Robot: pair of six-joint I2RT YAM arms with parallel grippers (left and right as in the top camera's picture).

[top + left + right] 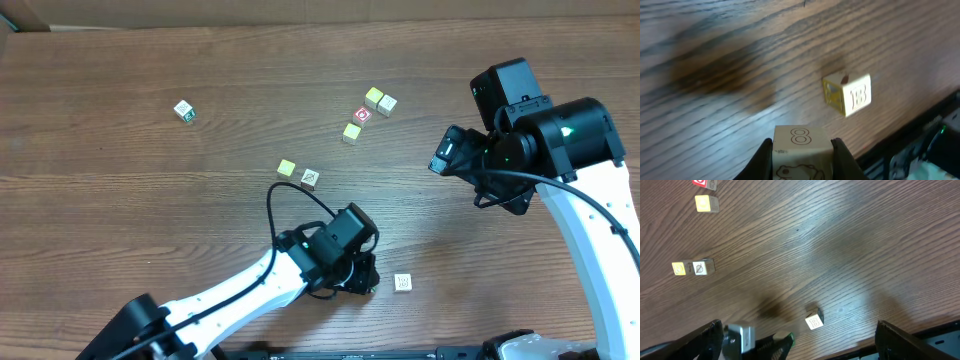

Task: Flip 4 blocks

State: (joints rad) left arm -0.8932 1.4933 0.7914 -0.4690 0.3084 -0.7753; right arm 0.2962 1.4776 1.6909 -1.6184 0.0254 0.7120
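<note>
My left gripper [801,143] is shut on a pale wooden block [801,150] that shows an "8" on one face and a frog drawing on another. It is held just above the table. In the overhead view this block is hidden under the left gripper [356,276]. A second pale block [847,94] marked "B" lies on the wood close to the right of it [403,283]. Two more blocks sit side by side farther back, one with a yellow face [287,169] and one with a line drawing [310,178]. My right gripper [799,326] hangs open and empty above the table's right side [446,151].
A red-faced cube [362,115] with yellow and tan neighbours [380,100] sits at the back centre-right. One green-edged cube [184,111] lies far back left. The table's near edge [920,125] runs close in front of the "B" block.
</note>
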